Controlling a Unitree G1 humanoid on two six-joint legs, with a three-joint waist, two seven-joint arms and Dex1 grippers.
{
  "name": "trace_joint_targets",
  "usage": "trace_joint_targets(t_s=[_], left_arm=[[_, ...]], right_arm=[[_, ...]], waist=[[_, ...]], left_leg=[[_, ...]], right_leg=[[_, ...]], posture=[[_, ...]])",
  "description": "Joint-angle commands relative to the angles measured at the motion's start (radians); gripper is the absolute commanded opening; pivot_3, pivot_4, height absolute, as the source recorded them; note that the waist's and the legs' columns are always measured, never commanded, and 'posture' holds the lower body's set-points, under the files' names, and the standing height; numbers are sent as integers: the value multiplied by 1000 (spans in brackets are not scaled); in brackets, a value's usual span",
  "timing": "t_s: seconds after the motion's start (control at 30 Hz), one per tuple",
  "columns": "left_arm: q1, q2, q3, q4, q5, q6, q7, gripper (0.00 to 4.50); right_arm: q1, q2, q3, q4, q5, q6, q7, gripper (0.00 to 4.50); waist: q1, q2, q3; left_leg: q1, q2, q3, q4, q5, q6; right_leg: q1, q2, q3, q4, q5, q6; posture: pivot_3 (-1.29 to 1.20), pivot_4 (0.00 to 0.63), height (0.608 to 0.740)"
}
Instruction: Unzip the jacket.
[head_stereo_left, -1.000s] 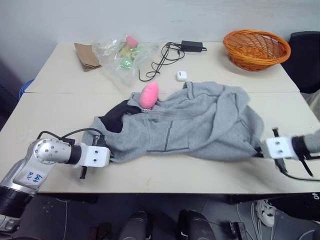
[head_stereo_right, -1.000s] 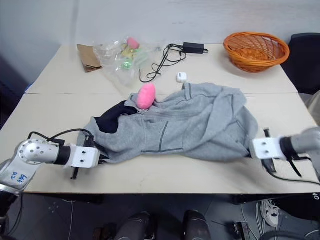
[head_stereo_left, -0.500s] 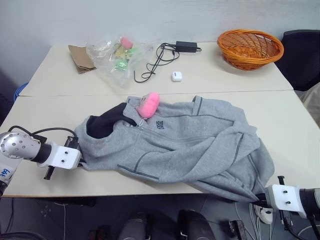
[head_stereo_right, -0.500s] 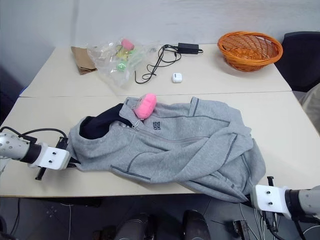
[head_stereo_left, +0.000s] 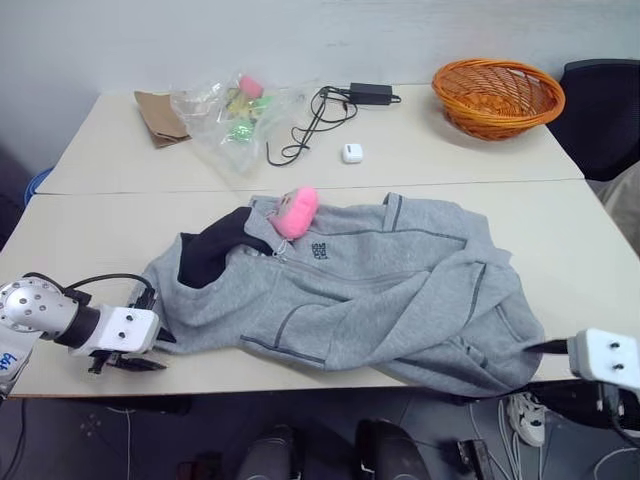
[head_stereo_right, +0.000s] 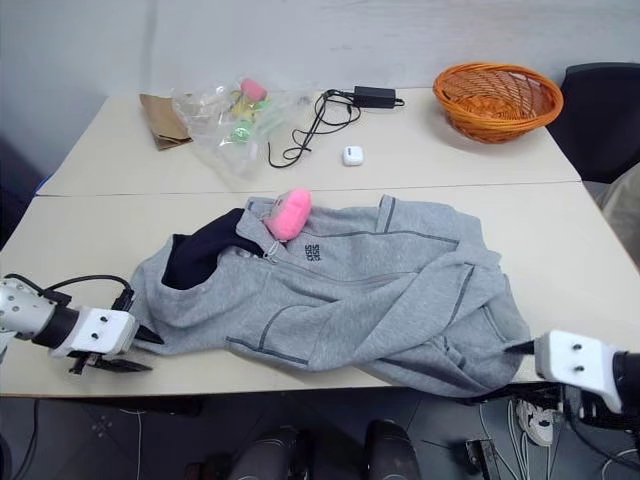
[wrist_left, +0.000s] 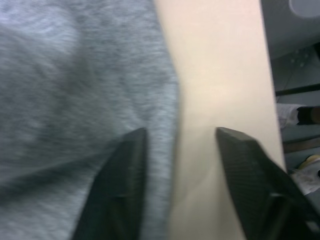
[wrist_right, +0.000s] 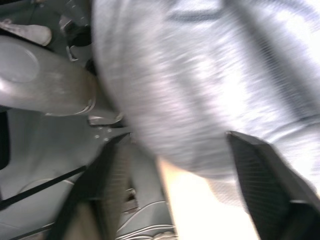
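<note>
the jacket (head_stereo_left: 360, 295) lies spread across the near table (head_stereo_left: 90, 235), grey fleece face up, its black-lined hood (head_stereo_left: 210, 255) bunched toward my left and its hem end reaching the near edge on my right. the zip runs from the collar down the chest, and as far as i can see it is closed (the small dark chest logo (head_stereo_left: 318, 249) sits just beside it). a pink plush toy (head_stereo_left: 296, 211) rests on the collar area, touching the fleece.

my left gripper (head_stereo_left: 135, 361) sits at the near left edge of the table, just beside the hood end of the jacket. its two black fingers (wrist_left: 125, 185) stand apart with nothing between them; in the left wrist view one finger lies over the grey fabric and the other over bare tabletop, the jacket's edge running between them.

my right gripper (wrist_right: 175, 195) is off the near right corner, at the jacket's hem end. its fingers (wrist_right: 260, 175) stand wide apart, and the grey fabric passes in front of them without being pinched.

on the far table, well apart from the jacket, sit an orange wicker basket (head_stereo_left: 497, 96), a black power adapter with its cable (head_stereo_left: 330, 110), a small white case (head_stereo_left: 351, 153), a clear plastic bag of small items (head_stereo_left: 235, 115) and a brown paper bag (head_stereo_left: 157, 104).
</note>
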Motion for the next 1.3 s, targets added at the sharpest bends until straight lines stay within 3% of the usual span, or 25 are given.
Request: trace_joint_targets(t_s=[0.03,0.07,0.13,0.23,0.33,0.5,0.63,0.97,1.03,1.2,1.3], left_arm=[[62,42,75,-102,-98,142,-40,3558],[78,53,107,-152,-152,210,-53,3831],[99,74,171,-248,-264,347,-83,3831],[-6,88,242,-428,-584,653,-59,3831],[-111,65,234,-513,-737,815,-14,3831],[-240,17,156,-536,-747,893,2,3831],[-327,-34,100,-514,-716,915,7,3876],[-370,-93,57,-470,-613,872,-15,3876],[-373,-99,55,-464,-600,864,-22,3876],[-382,-113,42,-445,-563,840,-40,3876],[-387,-123,35,-435,-547,833,-48,3876]], right_arm=[[-96,-56,-29,43,41,4,33,4338],[-128,-69,-16,63,42,-3,42,4350],[-187,-88,25,106,20,-42,48,4350],[-362,-70,218,257,-173,-268,-56,4350],[-521,-16,363,401,-314,-436,-153,4350],[-666,70,505,546,-396,-551,-234,4350],[-715,96,551,586,-391,-577,-245,3427],[-651,50,469,367,-121,-346,-130,147],[-630,42,442,309,-61,-270,-115,39],[-458,-35,215,-54,435,257,-18,39],[-320,-62,66,-213,623,475,30,39]], waist=[[0,-2,1],[1,-3,2],[2,-4,3],[14,-12,10],[11,-12,10],[3,-10,11],[0,-10,12],[6,-10,12],[6,-10,12],[15,-10,12],[26,-11,12]], left_leg=[[0,0,0,0,0,0],[0,0,0,0,0,0],[-2,0,0,1,0,0],[-3,0,0,4,0,0],[-3,0,-1,9,-1,0],[-4,1,1,9,0,-2],[-4,3,4,11,1,-3],[-4,4,5,13,0,-2],[-4,4,5,13,0,-2],[-5,5,4,12,0,-2],[-4,6,3,13,-2,-1]], right_leg=[[0,0,0,0,0,0],[0,0,0,0,0,0],[-1,0,0,0,0,0],[-1,0,0,1,0,0],[0,0,3,2,1,1],[-2,7,5,8,0,0],[-3,10,7,10,-1,0],[-4,9,9,10,-1,0],[-4,9,9,10,-1,0],[-4,8,9,9,-1,0],[-3,8,8,8,0,0]], posture=[[0,150,740],[0,150,740],[0,150,740],[0,150,740],[0,150,740],[0,150,740],[0,150,740],[0,150,740],[0,150,740],[0,150,740],[0,150,740]])
